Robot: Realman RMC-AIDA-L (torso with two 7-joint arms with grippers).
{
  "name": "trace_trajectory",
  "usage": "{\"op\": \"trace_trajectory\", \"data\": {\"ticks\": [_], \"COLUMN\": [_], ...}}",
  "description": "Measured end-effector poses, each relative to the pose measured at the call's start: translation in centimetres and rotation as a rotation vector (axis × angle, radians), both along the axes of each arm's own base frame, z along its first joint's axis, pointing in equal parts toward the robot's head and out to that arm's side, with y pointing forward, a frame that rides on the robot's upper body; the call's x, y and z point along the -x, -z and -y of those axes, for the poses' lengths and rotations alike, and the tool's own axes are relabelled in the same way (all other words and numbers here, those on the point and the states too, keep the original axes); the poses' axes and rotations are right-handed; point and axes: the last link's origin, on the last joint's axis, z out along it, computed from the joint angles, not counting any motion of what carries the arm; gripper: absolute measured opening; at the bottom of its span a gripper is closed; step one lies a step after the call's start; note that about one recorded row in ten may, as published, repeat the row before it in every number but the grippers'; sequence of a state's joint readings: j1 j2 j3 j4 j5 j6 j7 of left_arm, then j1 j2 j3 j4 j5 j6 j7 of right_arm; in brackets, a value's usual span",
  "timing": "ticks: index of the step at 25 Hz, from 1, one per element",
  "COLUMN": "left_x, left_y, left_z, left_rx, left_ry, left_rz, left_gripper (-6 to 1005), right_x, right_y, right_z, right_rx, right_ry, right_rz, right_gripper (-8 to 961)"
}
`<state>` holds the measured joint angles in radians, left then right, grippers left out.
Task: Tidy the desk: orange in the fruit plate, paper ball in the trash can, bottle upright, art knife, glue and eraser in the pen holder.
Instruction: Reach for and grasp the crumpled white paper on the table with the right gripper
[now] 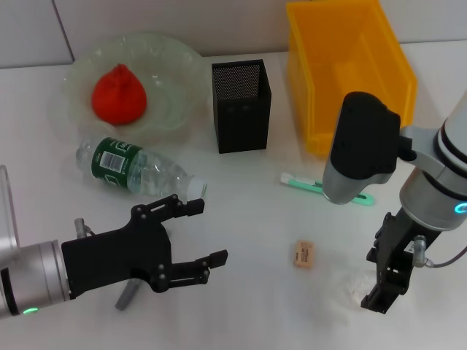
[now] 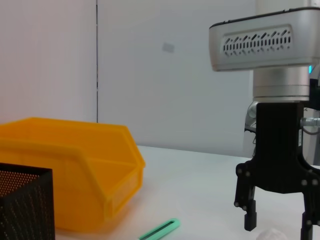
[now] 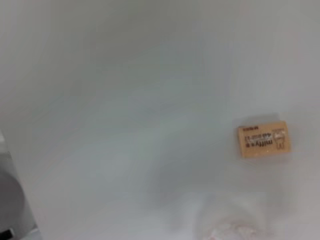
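Two grippers are over the white desk (image 1: 255, 219). The black right gripper (image 1: 385, 281) points down at the near right of the desk with its jaws spread, straddling a small crumpled white paper ball (image 1: 357, 288) that lies on the surface; in the left wrist view the same gripper (image 2: 277, 222) shows its fingers apart with the paper ball (image 2: 272, 235) between them at the tips, but contact cannot be confirmed. The black left gripper (image 1: 197, 237) sits low at the near left, jaws wide apart and holding nothing; a grey cylindrical object (image 1: 128, 294) pokes out beneath it. A small tan rectangular eraser (image 1: 303, 254) lies flat between the two grippers, also visible in the right wrist view (image 3: 263, 139). A clear plastic bottle with a green label (image 1: 135, 169) lies on its side just beyond the left gripper. A translucent pale-green fruit plate (image 1: 168, 65) at the far left holds a red-orange fruit (image 1: 119, 94). A black mesh square pen holder (image 1: 241, 106) stands upright in the middle rear. A yellow plastic bin (image 1: 350, 69) stands at the far right. A mint-green art knife (image 1: 303, 182) lies flat in front of the bin, partly hidden by the right arm.
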<state>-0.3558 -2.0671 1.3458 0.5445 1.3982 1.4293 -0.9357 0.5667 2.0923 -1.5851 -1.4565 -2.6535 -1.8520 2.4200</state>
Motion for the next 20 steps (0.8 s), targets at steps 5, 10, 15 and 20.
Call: {"op": "trace_trajectory", "data": {"ticks": [5, 10, 15, 20], "left_x": [-0.1, -0.1, 0.0, 0.0], "left_y": [0.2, 0.3, 0.4, 0.4], "left_z": [0.1, 0.2, 0.3, 0.3], "left_rx": [0.010, 0.014, 0.018, 0.017], "left_ry": [0.006, 0.012, 0.010, 0.011], "left_rz": [-0.003, -0.005, -0.007, -0.007], "left_gripper": [843, 843, 842, 842], "right_x": [-0.4, -0.5, -0.6, -0.6], "right_y": [1.0, 1.7, 2.3, 2.4], "right_z": [0.0, 0.1, 0.2, 0.1], "right_rx": [0.001, 0.010, 0.016, 0.020], "right_ry": [-0.006, -0.017, -0.031, -0.033], "right_rz": [0.026, 0.041, 0.051, 0.060], "right_gripper": [756, 750, 744, 674]}}
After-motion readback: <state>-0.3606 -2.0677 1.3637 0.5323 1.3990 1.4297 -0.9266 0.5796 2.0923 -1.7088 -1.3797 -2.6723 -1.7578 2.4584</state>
